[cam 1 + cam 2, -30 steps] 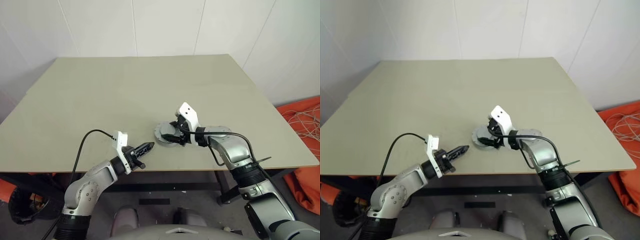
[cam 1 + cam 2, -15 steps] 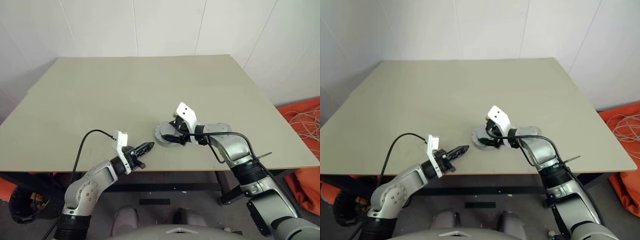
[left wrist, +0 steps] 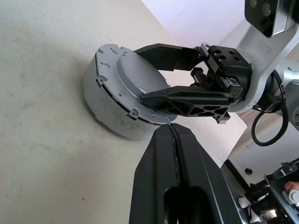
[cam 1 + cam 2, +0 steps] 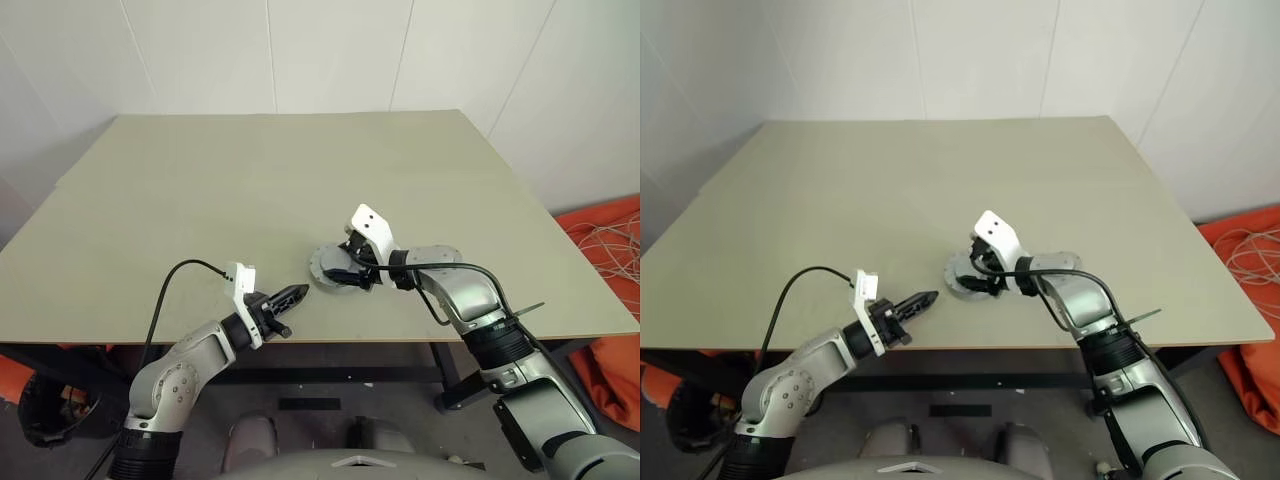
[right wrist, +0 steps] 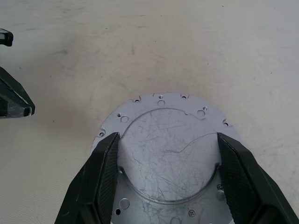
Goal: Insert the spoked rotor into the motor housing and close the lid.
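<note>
Near the table point(image 4: 200, 200) front edge, the right gripper point(image 5: 163, 182) straddles the lid's point(image 5: 166, 154) raised centre — rigid, slick metal, probably heavy; left gripper point(image 4: 290, 297) clenched, empty.

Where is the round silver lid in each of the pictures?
Left eye view: lid near the table's front edge, at the right pincer.
Right eye view: lid, same spot.
Left wrist view: lid, upper left.
Right wrist view: lid, between the fingers.
Shared landmark: the right pincer.

Scratched silver-grey lid point(image 5: 168, 149), black pincer fingers point(image 5: 100, 182), beige table point(image 4: 250, 190)
</note>
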You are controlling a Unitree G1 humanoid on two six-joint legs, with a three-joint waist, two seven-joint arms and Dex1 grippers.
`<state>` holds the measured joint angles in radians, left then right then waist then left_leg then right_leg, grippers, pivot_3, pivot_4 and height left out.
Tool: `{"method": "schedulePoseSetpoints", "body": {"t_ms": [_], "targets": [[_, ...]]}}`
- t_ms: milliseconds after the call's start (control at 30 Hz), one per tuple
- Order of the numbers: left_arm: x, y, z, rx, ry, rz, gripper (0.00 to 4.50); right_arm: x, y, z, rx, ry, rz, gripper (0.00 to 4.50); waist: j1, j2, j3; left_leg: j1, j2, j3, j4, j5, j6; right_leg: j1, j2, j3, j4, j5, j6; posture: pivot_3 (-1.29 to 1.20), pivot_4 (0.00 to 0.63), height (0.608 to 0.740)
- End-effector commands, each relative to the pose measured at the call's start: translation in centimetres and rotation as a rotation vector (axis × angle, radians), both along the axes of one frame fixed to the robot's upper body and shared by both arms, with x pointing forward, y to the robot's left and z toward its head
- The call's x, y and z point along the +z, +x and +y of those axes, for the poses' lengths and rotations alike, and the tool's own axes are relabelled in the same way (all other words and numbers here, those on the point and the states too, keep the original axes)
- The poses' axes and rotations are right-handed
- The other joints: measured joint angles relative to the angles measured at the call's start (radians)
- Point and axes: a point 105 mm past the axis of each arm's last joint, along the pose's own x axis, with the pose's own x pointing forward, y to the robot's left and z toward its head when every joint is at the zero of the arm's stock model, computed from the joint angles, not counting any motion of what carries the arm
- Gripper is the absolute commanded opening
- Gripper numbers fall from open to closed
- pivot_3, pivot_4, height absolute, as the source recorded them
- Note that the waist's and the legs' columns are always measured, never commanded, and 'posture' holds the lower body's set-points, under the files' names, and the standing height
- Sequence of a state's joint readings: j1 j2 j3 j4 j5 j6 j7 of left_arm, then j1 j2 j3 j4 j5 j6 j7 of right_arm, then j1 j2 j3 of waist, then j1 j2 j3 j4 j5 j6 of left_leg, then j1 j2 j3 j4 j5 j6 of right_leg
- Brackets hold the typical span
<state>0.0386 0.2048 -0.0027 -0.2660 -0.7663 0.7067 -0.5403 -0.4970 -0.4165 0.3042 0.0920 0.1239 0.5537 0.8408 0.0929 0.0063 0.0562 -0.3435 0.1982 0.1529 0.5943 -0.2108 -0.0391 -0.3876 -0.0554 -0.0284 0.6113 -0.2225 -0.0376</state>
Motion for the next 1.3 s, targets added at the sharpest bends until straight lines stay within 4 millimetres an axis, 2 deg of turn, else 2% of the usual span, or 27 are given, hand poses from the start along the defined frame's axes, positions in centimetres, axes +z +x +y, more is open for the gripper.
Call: {"method": "schedulePoseSetpoints", "body": {"t_ms": [33,567,633,933,1133,1300], "targets": [[1.5,0.1,0.0,-0.005,-0.018,-0.057,0.00,-1.9,-0.3,-1.4,-0.039,-0.046,0.093,3.11,0.000,0.000,0.000,0.000,0.000,0.000,0.000,0.000,0.000,0.000,0.000,0.000,0.000,0.000,0.000,0.00,0.000,0.740],[1.5,0.2,0.0,-0.007,-0.013,-0.062,0.00,-2.5,0.0,-1.3,-0.046,-0.107,0.035,3.11,-0.001,0.001,-0.001,0.003,0.000,0.000,-0.001,-0.001,0.002,0.003,0.000,0.000,-0.002,0.000,0.000,0.00,0.000,0.740],[2.0,0.7,0.1,0.000,-0.025,-0.073,0.00,-2.7,-0.2,-1.1,-0.045,-0.105,0.033,3.11,-0.001,0.001,-0.001,0.003,0.000,0.000,-0.001,-0.001,0.002,0.003,0.000,0.000,-0.002,0.000,0.000,0.00,0.000,0.740],[4.4,5.8,0.9,0.055,-0.010,-0.096,0.00,-2.9,-0.3,-0.8,-0.052,-0.097,0.028,3.11,-0.002,0.000,-0.001,0.009,-0.001,-0.001,-0.001,-0.001,0.002,0.008,0.000,0.000,-0.004,0.000,0.001,0.00,0.000,0.740],[4.1,8.2,-0.2,-0.093,0.070,-0.049,0.00,-2.8,-0.3,-0.3,-0.055,-0.081,0.025,3.11,-0.004,0.000,-0.002,0.010,-0.001,-0.001,-0.002,-0.001,0.001,0.007,0.000,0.000,-0.004,0.000,0.002,0.00,0.000,0.740],[3.7,8.9,-1.3,-0.190,0.105,-0.014,0.00,-2.5,-0.2,-0.1,-0.059,-0.071,0.018,3.11,-0.014,0.000,-0.002,0.010,-0.003,-0.001,-0.008,0.000,-0.001,0.007,-0.001,0.001,-0.004,0.000,0.001,0.00,0.000,0.740]]}}
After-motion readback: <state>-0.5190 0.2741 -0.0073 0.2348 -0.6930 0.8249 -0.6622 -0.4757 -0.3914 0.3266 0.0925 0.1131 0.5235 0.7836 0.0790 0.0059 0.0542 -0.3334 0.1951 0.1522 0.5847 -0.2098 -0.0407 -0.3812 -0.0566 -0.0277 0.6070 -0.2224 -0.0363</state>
